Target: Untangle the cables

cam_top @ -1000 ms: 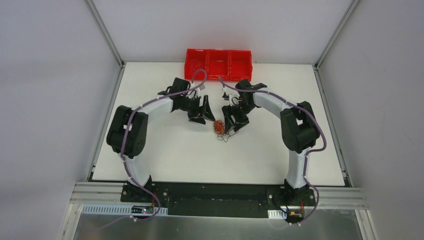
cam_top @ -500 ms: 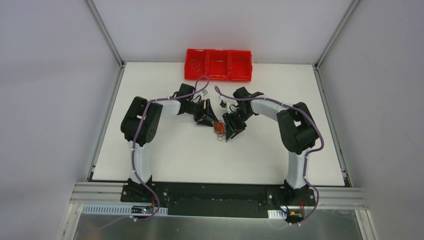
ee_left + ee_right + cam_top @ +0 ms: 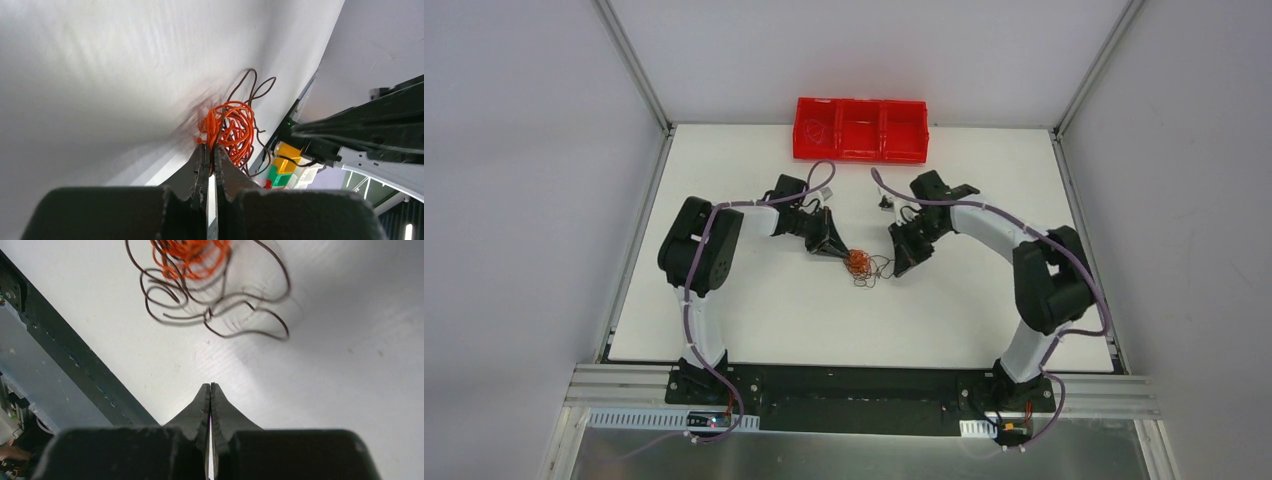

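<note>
Both arms bent inward, elbows out wide, wrists tilted down, left claw (image 3: 842, 252) pinched shut on the cables (image 3: 231, 127), right claw (image 3: 900, 268) shut tight, fingers (image 3: 200, 407) pressed together, tips facing, apart

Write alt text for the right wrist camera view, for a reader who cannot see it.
The right gripper, jaws shut with nothing between them, points across a white table toward a tangle of orange and dark wires that lies ahead of its tips without touching them. A dark rail runs diagonally along the table's edge on the left.
</note>
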You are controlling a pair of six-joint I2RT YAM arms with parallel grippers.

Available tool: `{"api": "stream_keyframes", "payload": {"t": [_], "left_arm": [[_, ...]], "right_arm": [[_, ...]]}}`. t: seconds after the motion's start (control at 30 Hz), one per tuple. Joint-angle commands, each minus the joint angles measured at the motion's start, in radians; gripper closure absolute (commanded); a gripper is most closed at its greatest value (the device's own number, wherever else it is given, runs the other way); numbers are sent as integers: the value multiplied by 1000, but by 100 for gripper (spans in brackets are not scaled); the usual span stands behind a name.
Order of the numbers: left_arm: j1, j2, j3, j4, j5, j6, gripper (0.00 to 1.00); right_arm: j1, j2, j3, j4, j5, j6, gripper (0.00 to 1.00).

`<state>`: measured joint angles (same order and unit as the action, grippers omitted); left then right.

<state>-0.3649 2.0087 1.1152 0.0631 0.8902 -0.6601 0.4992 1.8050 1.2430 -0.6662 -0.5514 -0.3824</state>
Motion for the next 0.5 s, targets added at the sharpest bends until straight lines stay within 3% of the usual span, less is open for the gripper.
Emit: {"api": "stream_keyframes", "payload": {"t": [0.0,0.07,0.1,0.17,0.2,0.3,0.47], "left_arm": [[34,-107,-52,-51,22,54,100],[35,-110,-60,-58,20,67,100],[35,-107,-60,-58,18,67,100],[34,-93,-50,-58,20,64,100],[32,-86,-40,-58,22,63,100],[28,-70,-24,-59,21,57,100],[24,-61,-26,-59,23,64,100]], "right_arm": [[-49,-157,-66,-85,35,-87,100],[-50,-192,-82,-61,42,-102,100],[-49,-199,-81,-45,46,-100,92],[-47,-180,-54,-28,62,-85,52],[-44,-168,-34,-22,69,-81,42],[-29,-92,28,-16,83,-82,38],[-2,31,122,-8,109,-101,38]]}}
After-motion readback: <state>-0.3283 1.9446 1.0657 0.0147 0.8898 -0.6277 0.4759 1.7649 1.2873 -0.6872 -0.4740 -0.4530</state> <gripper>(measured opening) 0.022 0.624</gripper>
